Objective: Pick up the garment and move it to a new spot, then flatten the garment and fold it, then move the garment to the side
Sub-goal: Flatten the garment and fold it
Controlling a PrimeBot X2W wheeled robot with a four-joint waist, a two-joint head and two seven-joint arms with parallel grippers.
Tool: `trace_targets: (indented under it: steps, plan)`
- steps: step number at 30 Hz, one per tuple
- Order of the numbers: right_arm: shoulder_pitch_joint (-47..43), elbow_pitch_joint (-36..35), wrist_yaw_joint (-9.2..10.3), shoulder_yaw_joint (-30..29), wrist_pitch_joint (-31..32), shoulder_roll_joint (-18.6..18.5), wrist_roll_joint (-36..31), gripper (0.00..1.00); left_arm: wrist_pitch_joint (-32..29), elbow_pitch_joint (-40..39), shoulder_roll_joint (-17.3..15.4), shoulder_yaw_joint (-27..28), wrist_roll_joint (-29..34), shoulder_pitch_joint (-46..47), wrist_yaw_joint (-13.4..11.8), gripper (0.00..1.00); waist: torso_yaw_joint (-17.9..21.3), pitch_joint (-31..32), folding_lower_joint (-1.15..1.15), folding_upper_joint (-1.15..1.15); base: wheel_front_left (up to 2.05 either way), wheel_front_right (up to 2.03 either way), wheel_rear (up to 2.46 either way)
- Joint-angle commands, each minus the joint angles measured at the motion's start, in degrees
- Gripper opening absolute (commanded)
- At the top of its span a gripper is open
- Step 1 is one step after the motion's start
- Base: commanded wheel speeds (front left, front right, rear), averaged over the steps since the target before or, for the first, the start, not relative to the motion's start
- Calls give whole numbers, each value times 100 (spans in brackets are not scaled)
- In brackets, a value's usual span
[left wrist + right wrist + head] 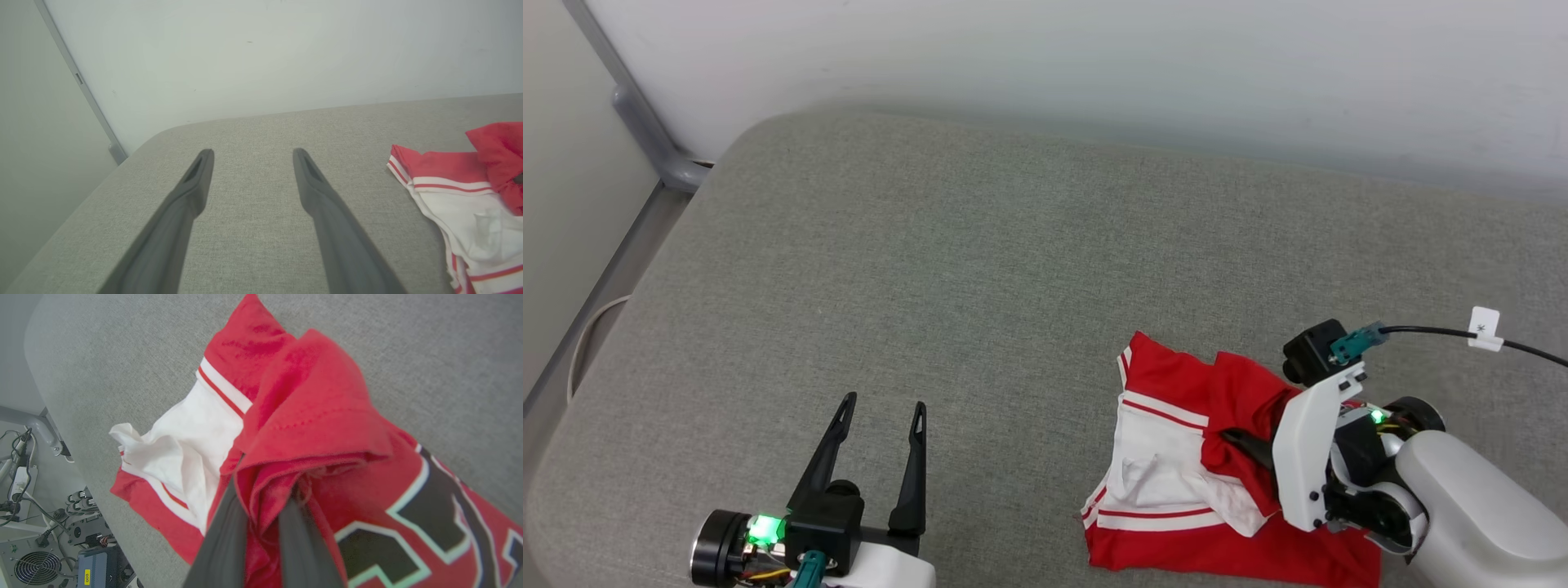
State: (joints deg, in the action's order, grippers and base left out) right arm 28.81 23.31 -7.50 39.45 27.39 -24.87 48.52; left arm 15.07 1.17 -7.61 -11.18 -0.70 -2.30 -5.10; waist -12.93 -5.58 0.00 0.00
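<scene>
The garment [1168,457] is seen lying crumpled at the near right of the grey fabric-covered surface [980,269], with a white sleeve and its red-and-white stripe trim turned up and red cloth bunched over it. In the right wrist view, black, white-outlined lettering [429,526] is shown on the red chest of the garment [310,404]. The right gripper [1233,437] is closed on a bunched fold of the red cloth, which is pinched between its two dark fingers [229,539]. The left gripper [885,404] is held at the near left, well apart from the garment, with its fingers spread wide and nothing between them. A black cable with a white tag [1485,327] is seen behind the right wrist.
</scene>
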Motion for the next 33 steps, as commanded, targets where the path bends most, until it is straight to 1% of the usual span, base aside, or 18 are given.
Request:
trace_targets:
  steps: [1, 3, 4, 5, 6, 10, 14, 17, 20, 23, 26, 29, 33]
  plan:
    - [87, 118, 4, 81, -99, 90, -22, 0, 12, 10, 19, -2, -6, 64, -2, 100, 7, -19, 0, 0, 0, 0, 0]
    - [114, 309, 4, 169, -218, 140, -26, 0, 13, 27, 29, 1, -5, 92, 1, 100, 23, -21, 0, 0, 0, 0, 0]
    - [123, 371, 4, 226, -270, 168, -8, 16, 12, 39, 30, 4, -5, 100, 3, 100, 38, -9, 0, 0, 0, 0, 0]
    - [121, 415, 4, 271, -342, 183, 16, 45, 13, 48, 33, 6, -3, 102, 7, 100, 52, 10, 0, 0, 0, 0, 0]
    - [124, 436, 4, 314, -440, 176, 11, 100, 13, 57, 32, 2, 1, 100, 15, 100, 64, 37, 0, 0, 0, 0, 0]
    - [38, 254, 4, 396, -1006, 7, -59, 100, 12, 93, 8, 9, 12, 18, 30, 100, 127, 206, 0, 0, 0, 0, 0]
    - [-163, -169, 4, 248, -1632, -216, -169, 100, 13, 75, -22, 56, -1, -127, 4, 100, 257, 408, 0, 0, 0, 0, 0]
    - [-335, -484, 4, -82, -2170, -374, -371, 100, 13, 36, -33, 92, -32, -240, 3, 100, 399, 558, 0, 0, 0, 0, 0]
    - [-511, -683, 5, -510, -2719, -501, -902, 100, 13, 3, -36, 109, -20, -345, -12, 100, 547, 666, 0, 0, 0, 0, 0]
    - [-776, -856, 4, -1056, -3202, -424, -1449, 100, 12, -37, -32, 104, 6, -370, -24, 100, 679, 726, 0, 0, 0, 0, 0]
    - [-1084, -1016, 4, -1654, -3602, -258, -1946, 100, 12, -45, -52, 131, 10, -377, -30, 100, 802, 775, 0, 0, 0, 0, 0]
    - [-1461, -1228, 4, -2205, -3899, -11, -2441, 100, 12, -57, -71, 148, 15, -405, -37, 100, 906, 819, 0, 0, 0, 0, 0]
    - [-2008, -1597, 5, -2835, -4130, 402, -3024, 100, 12, -89, -100, 168, 3, -449, -27, 100, 1006, 864, 0, 0, 0, 0, 0]
